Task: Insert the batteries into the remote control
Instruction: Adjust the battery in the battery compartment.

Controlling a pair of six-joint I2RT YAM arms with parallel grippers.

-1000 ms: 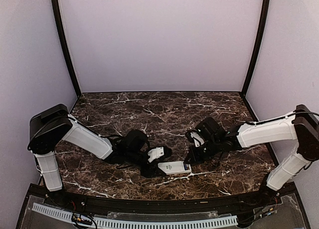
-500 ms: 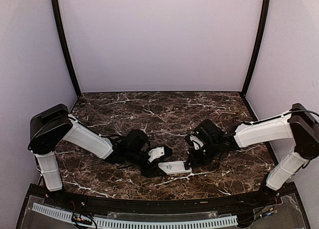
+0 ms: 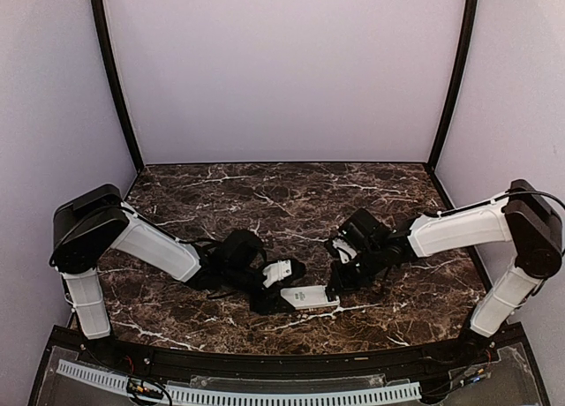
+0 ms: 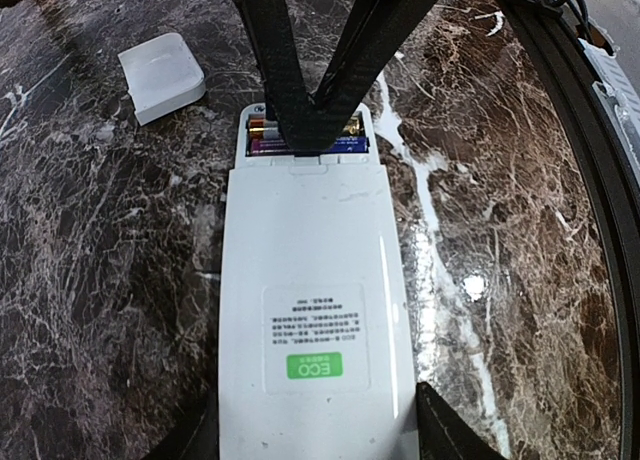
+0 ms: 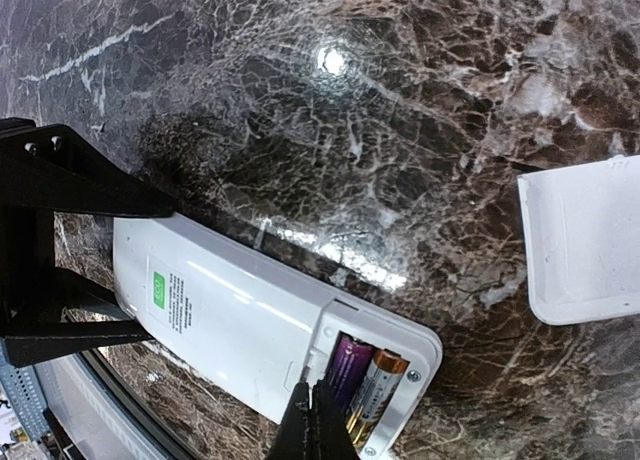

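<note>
The remote control [image 4: 310, 310] [image 3: 309, 297] lies face down on the marble, its back with a green label turned up. My left gripper [image 4: 320, 445] [image 3: 284, 298] is shut on its near end, one finger on each long side. At the far end the battery bay is uncovered, and two batteries lie in it side by side, a purple one [image 5: 347, 370] and a gold-and-white one [image 5: 378, 385]. My right gripper [image 5: 320, 425] [image 3: 334, 289] is shut, its tips down at the bay's inner edge beside the purple battery. In the left wrist view its fingers [image 4: 300, 100] hide the middle of the bay.
A plain white cover piece [image 4: 160, 75] [image 5: 585, 240] lies loose on the marble a short way from the remote's open end. The table's black front rim [image 4: 585, 140] runs close along one long side of the remote. Purple walls close in the back and sides.
The right arm has edged a little to the left, toward the remote's open end. The left gripper and the remote have stayed in place.
</note>
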